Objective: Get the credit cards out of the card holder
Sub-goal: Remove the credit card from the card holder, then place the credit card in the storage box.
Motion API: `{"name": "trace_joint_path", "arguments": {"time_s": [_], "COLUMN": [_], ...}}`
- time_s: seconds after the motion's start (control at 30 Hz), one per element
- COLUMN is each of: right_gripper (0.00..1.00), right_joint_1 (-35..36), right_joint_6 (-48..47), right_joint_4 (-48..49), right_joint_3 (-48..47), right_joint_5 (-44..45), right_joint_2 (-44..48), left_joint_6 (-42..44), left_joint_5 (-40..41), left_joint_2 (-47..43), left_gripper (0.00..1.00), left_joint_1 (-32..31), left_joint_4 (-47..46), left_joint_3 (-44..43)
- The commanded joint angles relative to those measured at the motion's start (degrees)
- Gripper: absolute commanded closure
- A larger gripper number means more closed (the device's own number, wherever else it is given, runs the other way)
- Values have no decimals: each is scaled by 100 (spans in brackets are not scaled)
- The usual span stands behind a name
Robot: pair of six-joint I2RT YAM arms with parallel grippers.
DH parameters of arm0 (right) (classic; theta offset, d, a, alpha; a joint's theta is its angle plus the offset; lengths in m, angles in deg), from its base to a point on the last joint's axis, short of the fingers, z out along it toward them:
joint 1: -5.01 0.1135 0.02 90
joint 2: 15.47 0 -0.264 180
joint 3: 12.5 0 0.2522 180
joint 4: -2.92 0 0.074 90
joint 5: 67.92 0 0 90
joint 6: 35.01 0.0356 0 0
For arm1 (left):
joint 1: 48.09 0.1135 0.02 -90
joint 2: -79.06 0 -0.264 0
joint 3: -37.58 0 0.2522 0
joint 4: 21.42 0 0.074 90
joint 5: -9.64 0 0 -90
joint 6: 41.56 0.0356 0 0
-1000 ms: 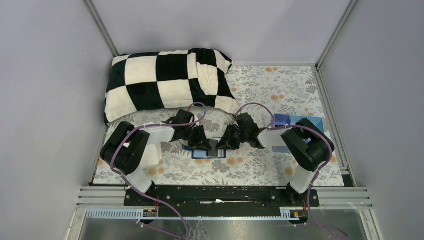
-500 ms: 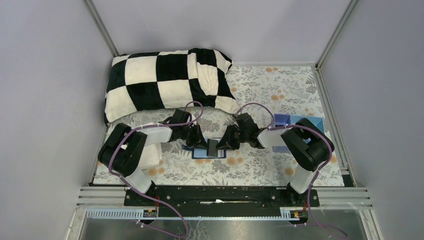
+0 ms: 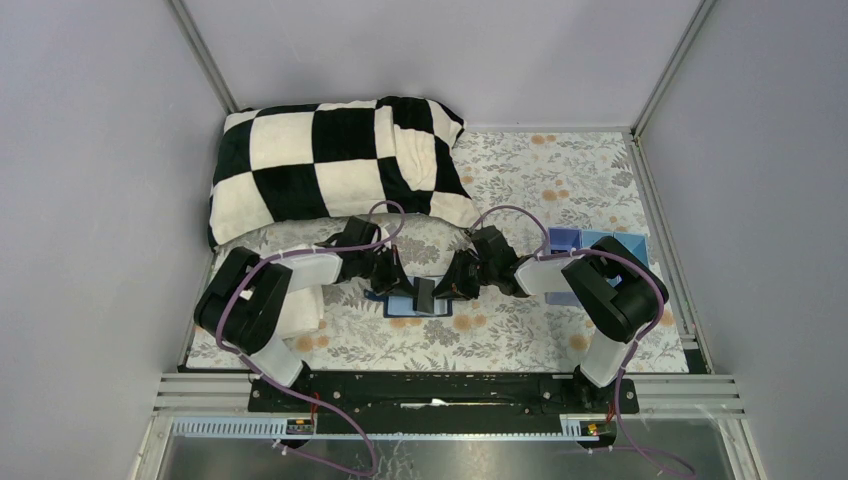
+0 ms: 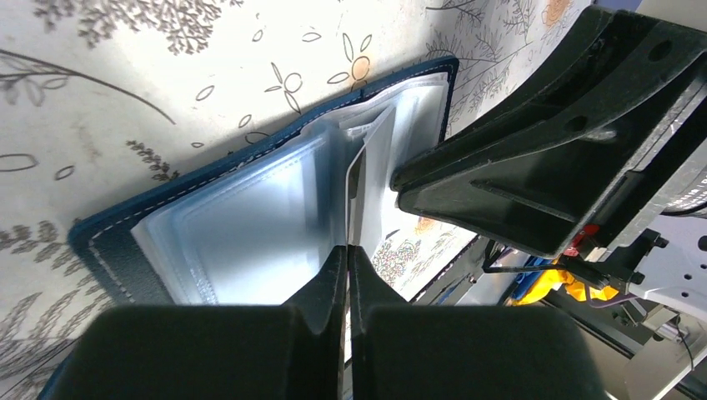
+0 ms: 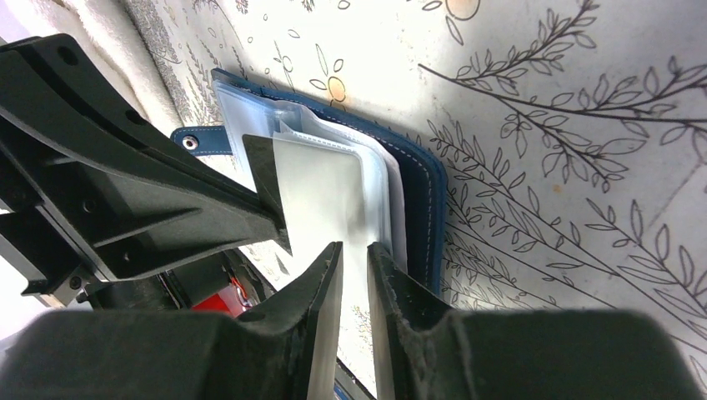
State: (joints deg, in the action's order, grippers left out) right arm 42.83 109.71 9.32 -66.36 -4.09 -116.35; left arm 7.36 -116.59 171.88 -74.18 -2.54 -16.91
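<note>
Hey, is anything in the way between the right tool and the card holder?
Nothing visible. The right tool is right at the open card holder, straddling a clear sleeve; the left tool pinches a dark card from the opposite side.

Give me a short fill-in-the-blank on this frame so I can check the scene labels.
1. The card holder is ___, its clear sleeves exposed.
2. Its outer cover is dark ___.
3. It sits between the left end effector and the ___ end effector.
4. The blanket is checked black and ___.

Missing words: open; blue; right; white.
</note>
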Motion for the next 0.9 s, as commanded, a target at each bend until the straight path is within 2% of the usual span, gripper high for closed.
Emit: {"name": "trace_joint_path", "arguments": {"time_s": [0.0,0.3,0.53,0.6,0.63,0.73,0.87], "right_gripper": [75,75,74,69,64,51,33], "right_joint_1": [32,-27,-176,-246,-267,-289,-293], "right_joint_6": [-114,-145,-431,-570,-667,-872,-602], "right_joint_4": [-325,-386,-640,-740,-745,-724,-247], "right_joint_3": [132,164,-33,-158,-261,-539,-605], "right_joint_5": [403,423,214,103,-17,-498,-940], "right_joint_2": [-122,-49,327,544,638,838,1045], "left_joint_6": [267,473,840,940,976,1109,1056], "left_joint_5": [138,206,344,292,227,-351,-883], "left_joint_2": [-272,-471,-923,-1046,-1100,-1157,-1266], "left_gripper": [100,100,100,100,100,100,100], "left_joint_1": [199,468,777,842,862,911,921], "left_joint_4": [143,508,1217,1432,1495,1634,1621], "left_joint_3": [28,9,-344,-487,-556,-724,-828]}}
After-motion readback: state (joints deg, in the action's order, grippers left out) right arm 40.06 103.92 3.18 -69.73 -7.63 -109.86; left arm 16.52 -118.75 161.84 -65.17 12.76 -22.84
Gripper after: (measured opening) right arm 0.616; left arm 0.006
